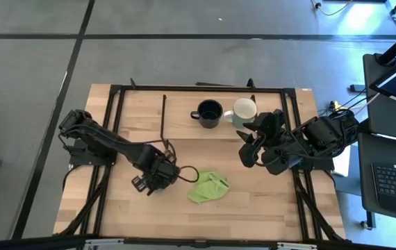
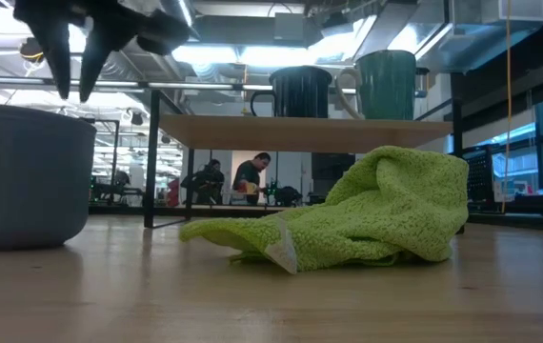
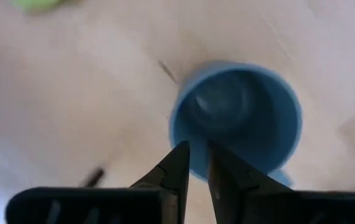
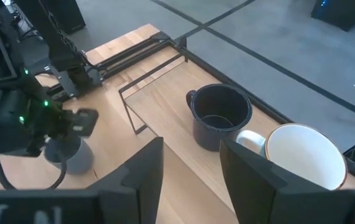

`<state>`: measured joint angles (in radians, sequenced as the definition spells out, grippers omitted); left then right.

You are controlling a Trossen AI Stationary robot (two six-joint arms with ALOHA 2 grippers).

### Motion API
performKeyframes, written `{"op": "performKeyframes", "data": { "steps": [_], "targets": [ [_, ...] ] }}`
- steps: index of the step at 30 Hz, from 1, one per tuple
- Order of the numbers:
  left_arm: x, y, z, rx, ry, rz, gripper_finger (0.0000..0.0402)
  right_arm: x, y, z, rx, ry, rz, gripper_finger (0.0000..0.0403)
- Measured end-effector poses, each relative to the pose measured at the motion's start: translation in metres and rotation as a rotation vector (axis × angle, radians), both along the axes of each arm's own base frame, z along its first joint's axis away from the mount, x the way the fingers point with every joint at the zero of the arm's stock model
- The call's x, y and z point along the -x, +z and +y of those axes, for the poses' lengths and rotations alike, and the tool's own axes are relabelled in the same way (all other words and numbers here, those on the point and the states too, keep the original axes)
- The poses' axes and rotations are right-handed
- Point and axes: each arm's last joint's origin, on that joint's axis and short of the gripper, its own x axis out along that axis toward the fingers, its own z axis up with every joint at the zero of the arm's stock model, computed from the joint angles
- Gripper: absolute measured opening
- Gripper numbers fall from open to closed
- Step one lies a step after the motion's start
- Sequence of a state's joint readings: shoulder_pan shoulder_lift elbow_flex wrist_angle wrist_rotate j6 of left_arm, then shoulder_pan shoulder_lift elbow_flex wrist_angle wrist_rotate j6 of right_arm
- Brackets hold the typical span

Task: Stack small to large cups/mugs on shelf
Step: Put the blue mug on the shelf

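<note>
From above, the black mug and the cream-white mug stand side by side on the shelf, which sits along the far edge of the table. The black mug is nearer the middle of the shelf and the white one nearer its right end.

The small grey-blue mug is hard to see from above, because the left gripper covers it. The left wrist view shows it well: it stands upright on the table, and you can look right down into it. The left gripper hangs just over its rim with its two fingers close together, holding nothing. The low view shows those fingers in the air above the mug.

The green cloth lies crumpled on the table, about midway between the shelf and the front edge and just to the right of the grey-blue mug.

The right gripper waits by the right end of the shelf. Its own view shows its fingers partly open and empty.

The low view also shows people far behind the table.
</note>
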<state>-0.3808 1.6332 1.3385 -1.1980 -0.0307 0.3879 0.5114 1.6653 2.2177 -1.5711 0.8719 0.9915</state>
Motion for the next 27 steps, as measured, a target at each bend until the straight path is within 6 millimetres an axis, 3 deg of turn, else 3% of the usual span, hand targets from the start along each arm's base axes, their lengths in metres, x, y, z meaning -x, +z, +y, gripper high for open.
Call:
{"op": "performKeyframes", "data": {
  "steps": [5, 11, 14, 20, 27],
  "targets": [
    [0.006, 0.02, 0.003, 0.093, 0.503, -0.109, 0.0049, 0.0, 0.0, 0.0, 0.003, 0.003, 0.003, 0.0159],
    [0.03, 0.048, 0.0, 0.201, 1.124, -0.246, 0.0052, 0.0, 0.0, 0.0, 0.028, 0.025, 0.023, 0.0159],
    [0.039, 0.044, -0.002, 0.186, 1.244, -0.207, 0.0057, 0.0, 0.0, 0.0, 0.044, 0.037, 0.034, 0.0159],
    [0.05, 0.003, -0.004, 0.073, 1.405, -0.007, 0.0072, 0.0, 0.0, 0.0, 0.055, 0.047, 0.042, 0.0159],
    [0.05, 0.001, 0.0, 0.061, 1.612, -0.052, 0.0081, 0.0, 0.0, 0.0, 0.053, 0.045, 0.042, 0.0159]
  ]
}}
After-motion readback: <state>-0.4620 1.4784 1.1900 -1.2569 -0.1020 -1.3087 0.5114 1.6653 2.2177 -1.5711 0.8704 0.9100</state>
